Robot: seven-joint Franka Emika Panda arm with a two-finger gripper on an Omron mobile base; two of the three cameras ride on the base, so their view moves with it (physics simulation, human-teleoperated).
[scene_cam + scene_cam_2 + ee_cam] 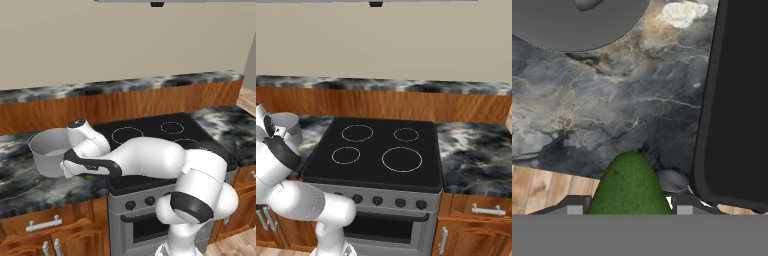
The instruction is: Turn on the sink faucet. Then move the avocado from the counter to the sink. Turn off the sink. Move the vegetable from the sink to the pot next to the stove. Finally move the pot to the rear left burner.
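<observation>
My gripper [629, 209] is shut on the green avocado [629, 185], which stands between the two finger tips with its narrow end pointing away from the hand. It hangs over the dark marble counter [612, 105] near the front edge. The grey pot [577, 25] lies a little beyond it and the black stove [737, 100] is to its right. From the left base, the hand reaches down just in front of the pot [45, 162], with a sliver of avocado [89, 177] under it. The rear left burner [357, 133] is bare. The sink and faucet are out of view.
Wooden cabinets with drawer handles [44, 224] run below the counter. A raised wooden back ledge with a marble top [386, 85] lines the wall behind the stove. More marble counter [476, 150] lies right of the stove.
</observation>
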